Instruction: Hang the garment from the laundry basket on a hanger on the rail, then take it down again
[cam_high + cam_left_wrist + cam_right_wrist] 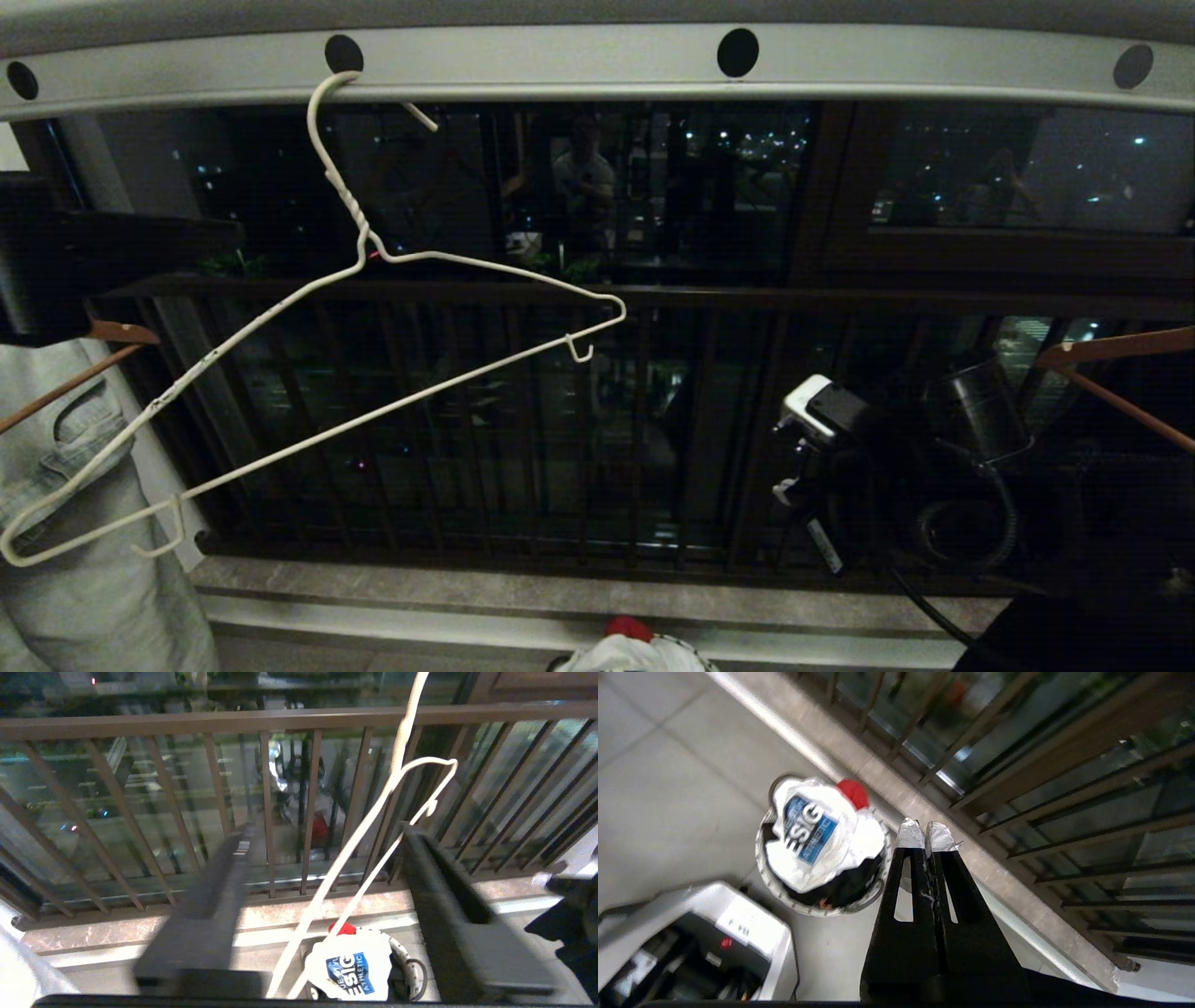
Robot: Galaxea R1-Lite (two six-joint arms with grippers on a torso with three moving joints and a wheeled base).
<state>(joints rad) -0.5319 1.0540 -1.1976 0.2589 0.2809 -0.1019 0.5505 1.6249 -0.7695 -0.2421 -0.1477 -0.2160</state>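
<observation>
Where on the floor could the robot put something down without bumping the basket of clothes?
The bare grey floor tiles on the room side of the laundry basket are free. The stone sill under the balcony bars also looks bare. It is crowded right at the basket, which sits between the sill and a grey machine on the floor.

One wire hanger (308, 373), two wooden hangers (79, 373), one T-shirt (817, 844), one basket (803, 905), four rail holes (738, 52).

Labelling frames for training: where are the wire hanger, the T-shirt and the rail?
hanger (485, 264), head view, upper shoulder wire.
garment (817, 844), right wrist view, chest print.
rail (560, 61), head view, flat front face.
</observation>
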